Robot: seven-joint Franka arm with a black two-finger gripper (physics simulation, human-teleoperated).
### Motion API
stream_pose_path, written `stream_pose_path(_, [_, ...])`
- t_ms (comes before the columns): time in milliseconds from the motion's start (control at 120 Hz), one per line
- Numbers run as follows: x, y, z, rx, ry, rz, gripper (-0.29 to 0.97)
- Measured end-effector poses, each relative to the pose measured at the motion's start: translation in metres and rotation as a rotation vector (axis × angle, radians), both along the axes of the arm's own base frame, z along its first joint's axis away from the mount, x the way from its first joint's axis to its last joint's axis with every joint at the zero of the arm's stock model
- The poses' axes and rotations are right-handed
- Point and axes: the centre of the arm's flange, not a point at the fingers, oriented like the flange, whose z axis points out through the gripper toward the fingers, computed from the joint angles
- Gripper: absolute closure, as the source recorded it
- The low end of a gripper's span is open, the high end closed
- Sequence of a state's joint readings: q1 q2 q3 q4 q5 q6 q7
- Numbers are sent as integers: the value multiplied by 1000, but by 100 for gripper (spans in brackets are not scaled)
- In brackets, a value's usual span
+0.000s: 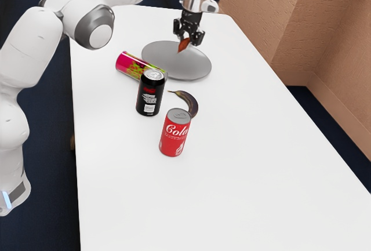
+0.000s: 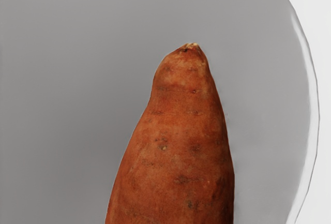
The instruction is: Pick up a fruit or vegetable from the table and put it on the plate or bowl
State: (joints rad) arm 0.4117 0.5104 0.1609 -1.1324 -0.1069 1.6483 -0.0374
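Note:
A grey round plate lies at the far side of the white table. Just above it hangs an orange-brown sweet potato, pointing down, with my gripper shut on its upper end. In the wrist view the sweet potato tapers to a tip over the grey plate, whose rim curves past on one side. A dark overripe banana lies on the table nearer the front, behind the red can and right of the black one.
A black can and a red cola can stand upright in front of the plate. A pink and green can lies on its side at the plate's left edge. Brown walls rise at the exterior view's right.

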Motion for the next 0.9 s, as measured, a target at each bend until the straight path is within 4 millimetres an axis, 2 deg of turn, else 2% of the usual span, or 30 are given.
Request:
stream_pose_path(167, [-3, 5, 0, 1, 2, 1, 54])
stream_pose_path(292, [-6, 10, -1, 3, 4, -2, 23])
stream_pose_path(392, [-6, 8, 4, 6, -4, -11, 11])
stream_pose_path(450, [1, -10, 15, 12, -20, -43, 7])
stream_pose_path(475, [7, -29, 22, 11, -30, -74, 6])
stream_pose_path(533, [30, -94, 37, -12, -61, -189, 4])
stream_pose_path(600, [49, -205, 55, -36, -84, -382, 3])
stream_pose_path(650, [37, -283, 82, -29, -102, -509, 2])
stream_pose_path(708, [3, -348, 129, 9, -146, -614, 1])
stream_pose_path(750, [-18, -381, 152, 34, -169, -669, 1])
stream_pose_path(800, [-31, -408, 163, 48, -178, -714, 1])
stream_pose_path(850, [-37, -421, 166, 55, -178, -737, 1])
stream_pose_path(900, [-39, -422, 167, 59, -174, -738, 0])
